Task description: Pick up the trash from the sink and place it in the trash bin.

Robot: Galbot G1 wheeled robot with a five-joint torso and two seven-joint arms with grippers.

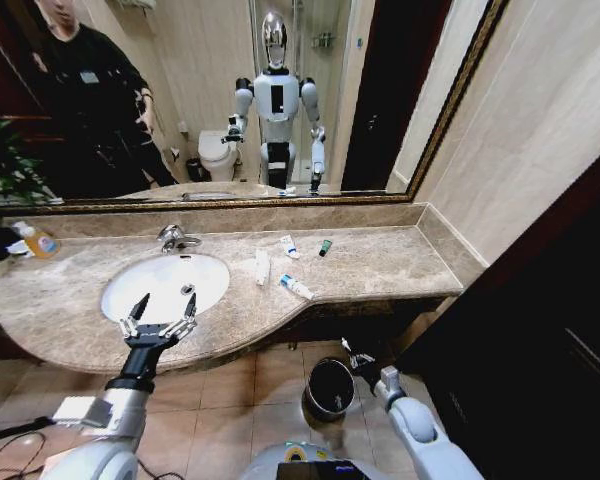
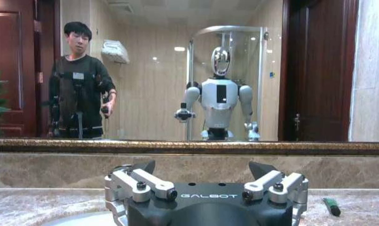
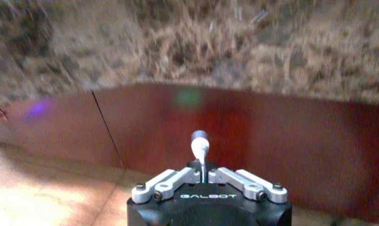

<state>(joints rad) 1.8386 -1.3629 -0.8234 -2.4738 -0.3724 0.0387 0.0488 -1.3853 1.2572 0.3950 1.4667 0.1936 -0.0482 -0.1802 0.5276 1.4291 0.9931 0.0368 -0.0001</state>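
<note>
Right gripper [image 3: 204, 178] is low beside the round black metal-rimmed trash bin [image 1: 330, 388], pinching a small white tube [image 3: 198, 147]; let go off-centre and it could hit the floor. Left gripper [image 1: 160, 322] hangs spread at the white oval sink [image 1: 152, 293]. Farther back, white tubes [image 1: 296, 287] litter the marble.

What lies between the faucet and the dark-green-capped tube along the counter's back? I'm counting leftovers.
In the head view, two white tubes lie between the faucet and the dark-green-capped tube; otherwise bare marble.

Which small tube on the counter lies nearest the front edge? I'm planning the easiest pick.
The white tube with teal print, lying right of the sink; the other tubes lie farther back, toward the mirror.
</note>
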